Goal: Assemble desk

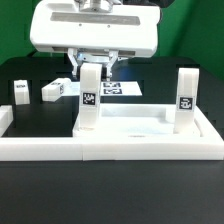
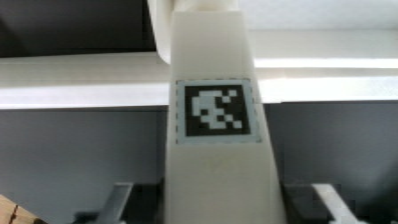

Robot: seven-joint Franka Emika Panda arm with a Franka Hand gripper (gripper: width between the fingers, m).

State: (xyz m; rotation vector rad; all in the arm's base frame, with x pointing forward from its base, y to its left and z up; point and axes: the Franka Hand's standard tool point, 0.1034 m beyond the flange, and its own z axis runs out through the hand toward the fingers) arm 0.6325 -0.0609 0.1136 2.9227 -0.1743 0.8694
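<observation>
The white desk top (image 1: 150, 127), a shallow tray with a raised rim, lies at the front centre. Two tagged legs stand upright on it: one (image 1: 90, 100) at its left corner in the exterior view and one (image 1: 185, 100) at its right corner. My gripper (image 1: 90, 64) hangs over the left leg with a finger on each side of its top. In the wrist view the leg (image 2: 219, 110) fills the middle, and both fingers (image 2: 121, 202) press against it, so the gripper (image 2: 222, 205) is closed on it. Two more legs (image 1: 22, 91) (image 1: 57, 90) lie loose at the exterior view's left.
The marker board (image 1: 122, 89) lies flat behind the desk top. A long low white border rail (image 1: 60, 150) runs along the front and up the exterior view's left side (image 1: 5, 122). The table surface is black.
</observation>
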